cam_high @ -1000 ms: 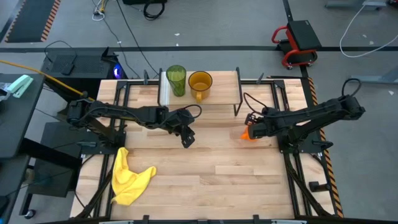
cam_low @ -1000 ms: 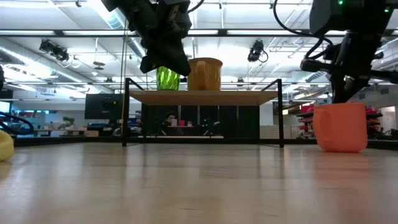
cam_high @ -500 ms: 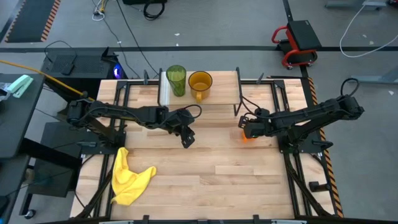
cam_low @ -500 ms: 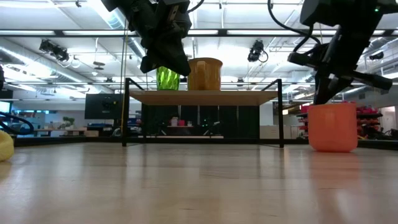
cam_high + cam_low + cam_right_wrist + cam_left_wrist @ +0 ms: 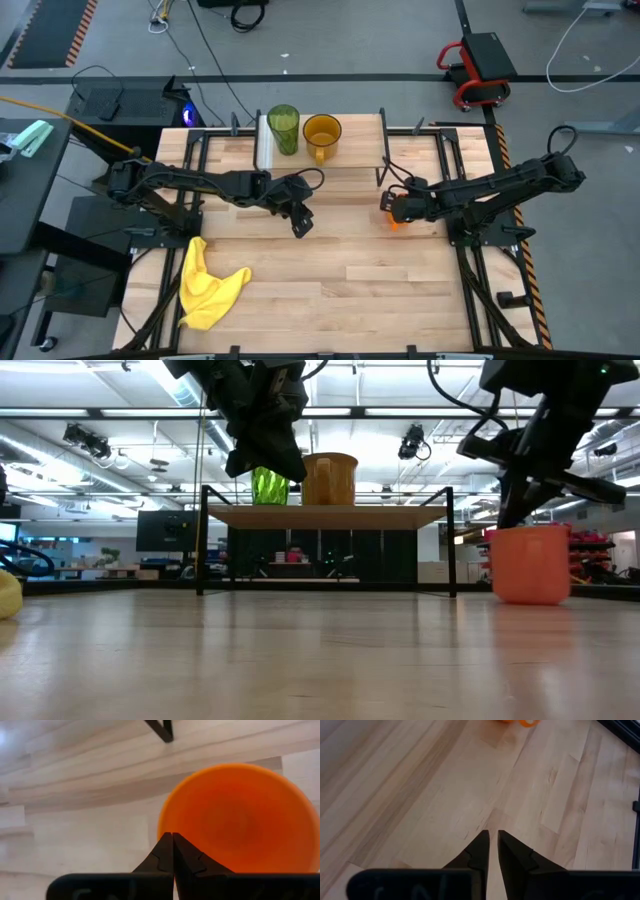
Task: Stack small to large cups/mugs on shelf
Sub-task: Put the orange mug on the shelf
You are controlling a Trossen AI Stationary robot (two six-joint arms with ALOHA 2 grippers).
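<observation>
The bright orange mug [image 5: 393, 222] [image 5: 530, 565] stands upright on the table, right of the shelf, with my right gripper [image 5: 392, 206] [image 5: 172, 840] shut empty inside it. Its edge also shows in the left wrist view [image 5: 520, 722]. The translucent green tumbler [image 5: 283, 128] [image 5: 268, 487] and the amber-yellow mug [image 5: 321, 133] [image 5: 330, 478] stand side by side on the shelf's wooden top board [image 5: 360, 140] [image 5: 325, 516]. My left gripper [image 5: 300, 222] [image 5: 493, 838] hovers shut over bare table in front of the shelf, touching nothing. My right gripper pushes the orange mug's wall at the rim [image 5: 161, 822], on the side toward the table's left, both fingers inside and closed on each other. The fingers [image 5: 508, 510] come down from above, slanting in from the right. The mug is upright, its base level with the table top.
A crumpled yellow cloth [image 5: 205, 285] [image 5: 5, 595] lies near the table's near left corner. The shelf's black legs [image 5: 381, 165] [image 5: 451, 540] stand just beyond the orange mug. Bare wooden table [image 5: 340, 280] spreads between the arms and toward the near edge.
My right gripper has moved a short way toward the table's left, taking the orange mug with it. The mug stays upright and now stands closer to the shelf's right legs. My left arm has kept still.
</observation>
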